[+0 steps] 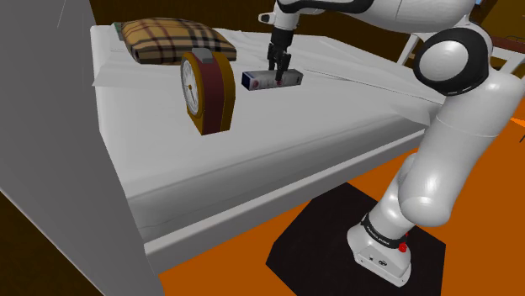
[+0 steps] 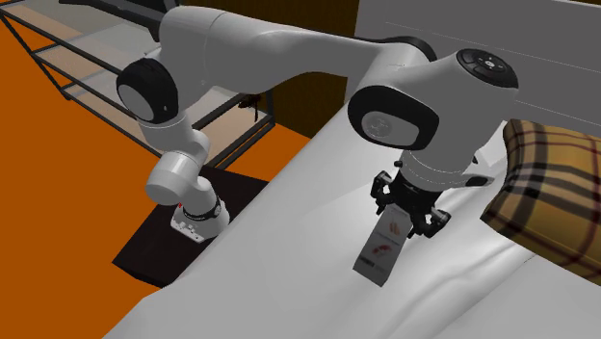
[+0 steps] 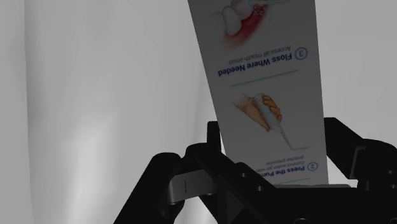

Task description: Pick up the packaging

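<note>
Inspector: Nearest you, the black gripper [image 3: 275, 153] clamps the packaging [image 3: 254, 70].
Operator: Its position?
Inspector: You see a flat, printed rectangular carton over the white bed [image 1: 336, 118], long axis level, one end toward the arched brown clock [image 1: 208, 91].

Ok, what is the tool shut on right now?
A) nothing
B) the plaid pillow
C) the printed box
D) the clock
C: in the wrist view the tool clasps the printed box between its fingers, while the clock and pillow lie apart from it on the bed.
</note>
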Tool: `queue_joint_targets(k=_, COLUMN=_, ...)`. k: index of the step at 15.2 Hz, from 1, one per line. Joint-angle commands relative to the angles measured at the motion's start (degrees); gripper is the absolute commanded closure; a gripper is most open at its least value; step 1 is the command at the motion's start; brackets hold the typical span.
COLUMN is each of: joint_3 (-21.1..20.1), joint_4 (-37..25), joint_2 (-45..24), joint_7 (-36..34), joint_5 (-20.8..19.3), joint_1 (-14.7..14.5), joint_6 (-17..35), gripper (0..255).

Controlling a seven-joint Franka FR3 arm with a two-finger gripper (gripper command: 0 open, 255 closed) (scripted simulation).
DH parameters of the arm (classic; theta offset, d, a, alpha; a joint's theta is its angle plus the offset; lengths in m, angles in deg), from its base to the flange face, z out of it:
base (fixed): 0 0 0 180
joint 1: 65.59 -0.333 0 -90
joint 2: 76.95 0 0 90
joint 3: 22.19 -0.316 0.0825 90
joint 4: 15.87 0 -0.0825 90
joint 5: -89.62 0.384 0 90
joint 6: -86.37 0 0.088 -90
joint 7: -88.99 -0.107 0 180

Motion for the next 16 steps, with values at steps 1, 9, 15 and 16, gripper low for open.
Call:
queue_joint_targets(k=1, joint_3=0.02, joint_4=-1.34, joint_2=-0.13, joint_7=-0.01, joint_5=0.03, joint_1=0.04, joint_6=-1.23, gripper=255)
queue_joint_targets(k=9, joint_3=0.20, joint_4=-10.17, joint_2=-2.08, joint_7=0.25, joint_5=0.58, joint_1=0.49, joint_6=-8.18, gripper=255)
queue_joint_targets(k=15, joint_3=0.37, joint_4=-17.07, joint_2=-4.14, joint_7=0.51, joint_5=1.20, joint_1=1.02, joint_6=-13.10, gripper=255)
queue_joint_targets(k=16, joint_3=0.36, joint_4=-17.06, joint_2=-4.13, joint_7=0.50, joint_5=1.19, joint_1=1.02, joint_6=-13.10, gripper=255)
